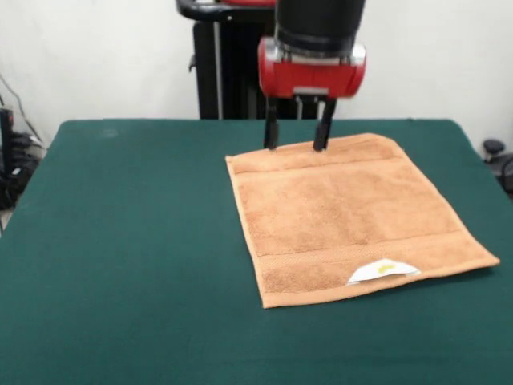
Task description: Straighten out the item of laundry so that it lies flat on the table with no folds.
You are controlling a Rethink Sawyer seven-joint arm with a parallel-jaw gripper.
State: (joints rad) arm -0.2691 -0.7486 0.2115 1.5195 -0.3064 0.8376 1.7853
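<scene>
The light-orange terry towel lies spread on the dark green table, right of centre. It looks flat, with border bands along its far and near edges. A small white label sticks out on the near band. My gripper hangs over the towel's far edge. Its two black fingers stand apart, with tips well above the edge of the cloth. Nothing is held between them.
The robot's black pedestal stands behind the table's far edge. Cables and dark gear sit off the table's left side, and a dark object off the right.
</scene>
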